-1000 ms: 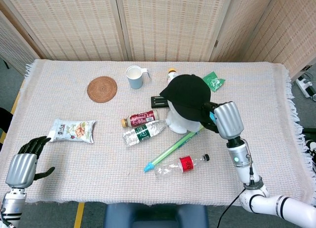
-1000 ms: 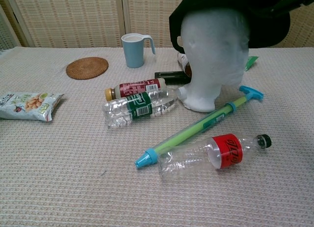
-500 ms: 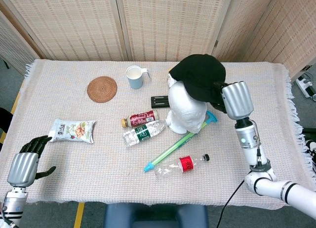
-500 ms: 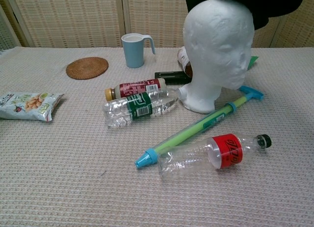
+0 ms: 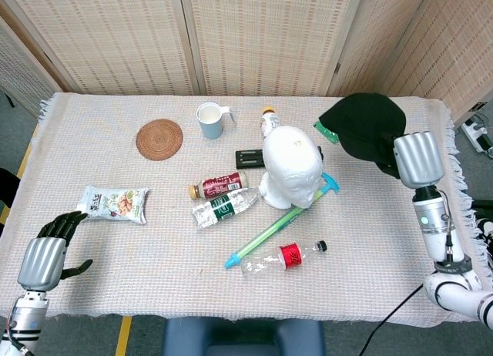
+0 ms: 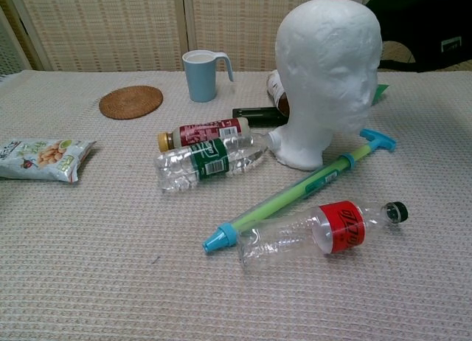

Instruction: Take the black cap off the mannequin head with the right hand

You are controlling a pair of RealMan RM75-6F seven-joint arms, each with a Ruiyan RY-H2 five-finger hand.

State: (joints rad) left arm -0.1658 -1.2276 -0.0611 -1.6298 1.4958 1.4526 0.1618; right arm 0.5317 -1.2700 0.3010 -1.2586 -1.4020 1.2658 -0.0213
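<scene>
From the head view, the black cap (image 5: 363, 127) is off the mannequin head (image 5: 292, 163) and hangs in the air near the far right corner of the worktop (image 5: 115, 240), well clear of the bare white head. The right hand (image 5: 412, 159) grips the cap at its near edge; its fingers are hidden under the fabric. The left hand (image 5: 48, 252) hovers at the near left corner, grasping nothing, fingers loosely apart. A snack bag (image 5: 114, 203) lies just ahead of it. Two bottles (image 5: 222, 198) lie beside the base of the head, and a green and blue pump (image 5: 279, 225) and a clear bottle (image 5: 283, 256) lie nearer the front edge.

From the chest view, the mannequin head (image 6: 328, 75) stands upright and uncovered at mid-worktop, and the cap (image 6: 420, 23) shows as a dark mass in the upper right with a small white label; the hand holding it cannot be made out here.

The removal step looks complete. What remains, at most, is a place for the cap: the next move calls for lowering it onto a bare patch by the right edge without brushing the head.
</scene>
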